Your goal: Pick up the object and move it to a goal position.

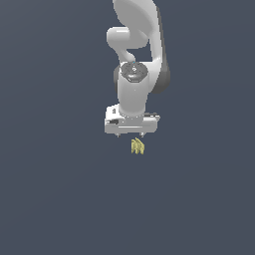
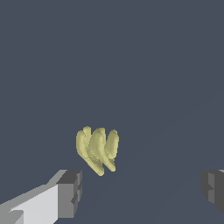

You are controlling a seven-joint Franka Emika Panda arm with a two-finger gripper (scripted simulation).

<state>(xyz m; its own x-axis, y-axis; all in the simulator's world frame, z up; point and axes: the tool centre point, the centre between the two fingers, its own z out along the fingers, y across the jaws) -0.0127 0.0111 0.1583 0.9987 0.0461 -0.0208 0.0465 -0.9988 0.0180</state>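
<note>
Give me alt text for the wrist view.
A small bunch of dull yellow bananas lies on a plain dark grey surface, untouched. Below it in the frame, the open gripper shows two dark fingertips set wide apart.

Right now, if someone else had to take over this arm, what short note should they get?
Gripper: open, holding nothing; its two dark fingers stand wide apart in the wrist view.
Bananas: a small yellow bunch lying on the plain dark floor, just ahead of the gripper in the exterior view and not between the fingers; nothing touches it.
Done: the arm is close to the bunch, nothing more.
Left: line the fingers up around the bunch, close on it, lift it, carry it to the goal. No goal marker shows in either view.
</note>
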